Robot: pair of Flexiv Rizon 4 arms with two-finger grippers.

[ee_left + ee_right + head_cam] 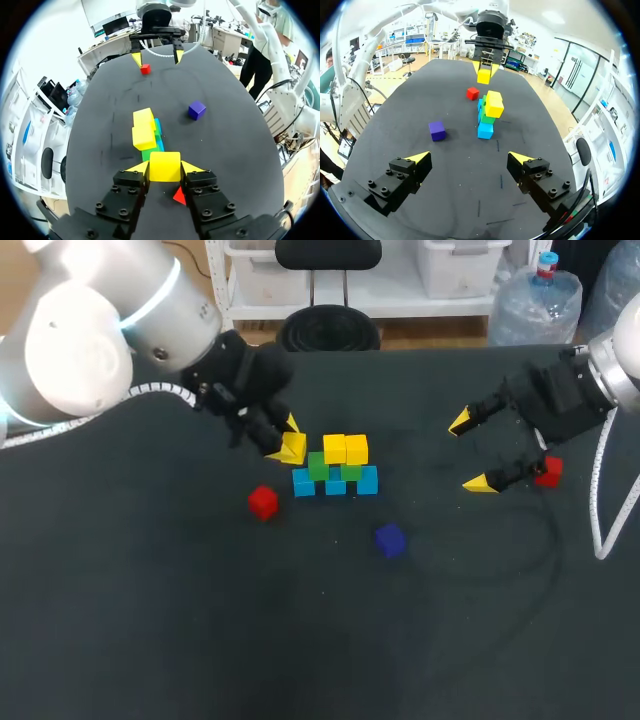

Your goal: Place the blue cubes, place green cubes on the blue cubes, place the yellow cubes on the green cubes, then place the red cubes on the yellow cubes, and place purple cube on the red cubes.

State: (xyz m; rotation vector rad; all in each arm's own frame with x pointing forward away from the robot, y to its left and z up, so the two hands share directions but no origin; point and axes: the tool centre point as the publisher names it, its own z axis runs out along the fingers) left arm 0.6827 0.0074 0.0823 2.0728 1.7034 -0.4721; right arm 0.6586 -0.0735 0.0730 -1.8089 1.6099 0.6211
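Yellow cube [293,447] is clamped in the left tool [165,169], just beside the blue-green-yellow stack [335,468]. Step in hand: yellow layer. Next, probably: align over the stack's near end, lower, release. Right tool [470,453] stands apart, empty.

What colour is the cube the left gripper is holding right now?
Yellow. The left gripper grips a small yellow cube; clearest in left wrist view.

The cube stack [336,470] stands at the middle of the surface [180,640]. The left gripper [283,438], clamping a yellow cube [293,447], crowds its left-edge side. A red cube [263,502] and the purple cube [390,539] lie loose toward the near edge. The stretch between stack and right gripper [469,452] lies open.
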